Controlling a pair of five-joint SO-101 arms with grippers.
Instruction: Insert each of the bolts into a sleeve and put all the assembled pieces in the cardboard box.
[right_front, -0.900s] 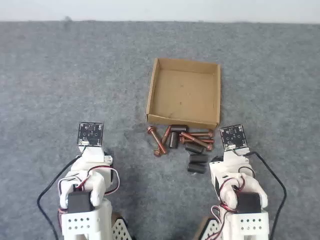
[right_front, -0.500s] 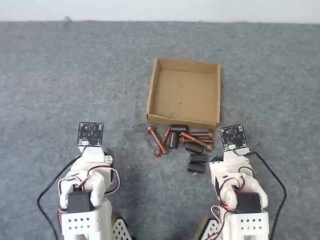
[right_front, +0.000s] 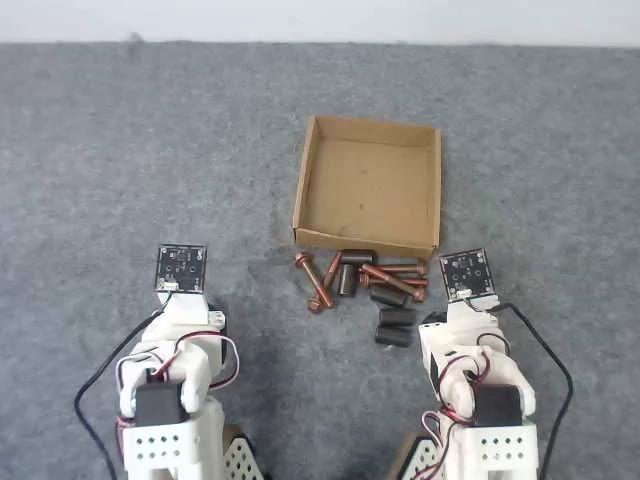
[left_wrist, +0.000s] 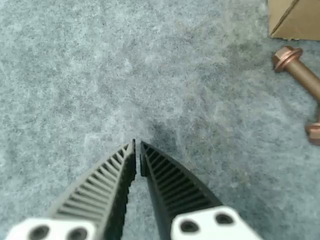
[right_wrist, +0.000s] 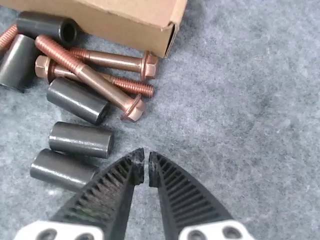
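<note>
Grey carpet (right_front: 150, 150) covers the table. Just toward 12 o'clock of centre sits the cardboard box (right_front: 303, 185). Copper bolts (right_front: 385, 277) and black sleeves (right_front: 396, 318) lie loose in a heap outside it, against its 6 o'clock wall. The left gripper (left_wrist: 138, 145), at 7 o'clock, is clenched on nothing above bare carpet. The right gripper (right_wrist: 146, 154), at 5 o'clock, is likewise clenched on nothing, near the closest sleeves.

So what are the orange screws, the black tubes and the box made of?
The bolts look like copper-coloured metal: shiny, threaded. The sleeves are dark, smooth, dully glossy, maybe blackened metal or plastic; hard to tell. The box is plain brown cardboard, folded at its corner.
</note>
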